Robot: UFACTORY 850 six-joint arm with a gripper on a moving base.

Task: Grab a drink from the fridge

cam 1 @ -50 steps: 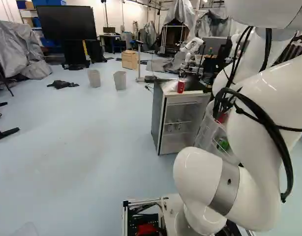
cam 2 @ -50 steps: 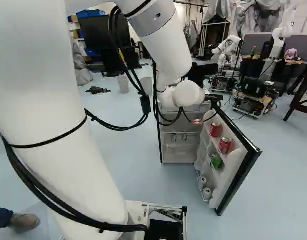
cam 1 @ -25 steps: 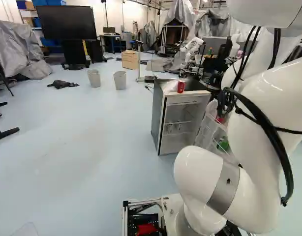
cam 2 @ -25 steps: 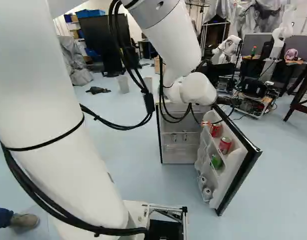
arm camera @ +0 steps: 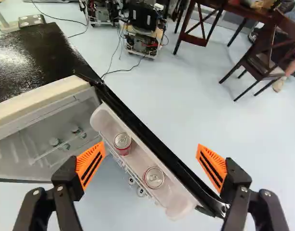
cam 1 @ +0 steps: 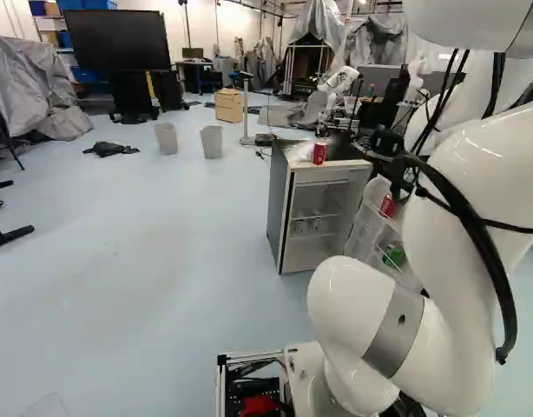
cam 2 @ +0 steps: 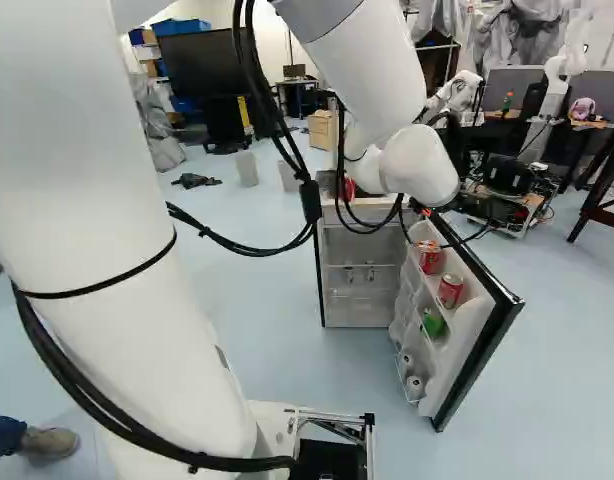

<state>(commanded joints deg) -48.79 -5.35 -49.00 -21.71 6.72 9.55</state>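
Gripper: you're wide open here; your gripper [cam 2: 425, 212] has its orange-padded fingers standing well apart, nothing held between them.
Lined up: looking along the gripper [arm camera: 151, 166], you've got the open door's top shelf [arm camera: 180, 204] ahead, in the gap between the fingers.
Near can: one red can [arm camera: 122, 140] stands upright in that shelf, on the side toward the fridge body, closer to the fridge-side finger.
Outer can: a second red can [arm camera: 153, 177] stands upright farther out along the same shelf, apart from the first and about midway between your fingers.
Green drink: below the red cans in the right base view, you can spot something green [cam 2: 433, 322] in the door.
Door: the fridge door [cam 2: 479, 330] is swung out from the fridge [cam 1: 281, 213], and its dark edge runs beside your two cans.
Fridge top: there's another red can [cam 1: 319, 153] upright up there, near the front edge.
Arm: your white arm [cam 2: 359, 80] reaches forward, its wrist in front of the fridge top in the right base view.
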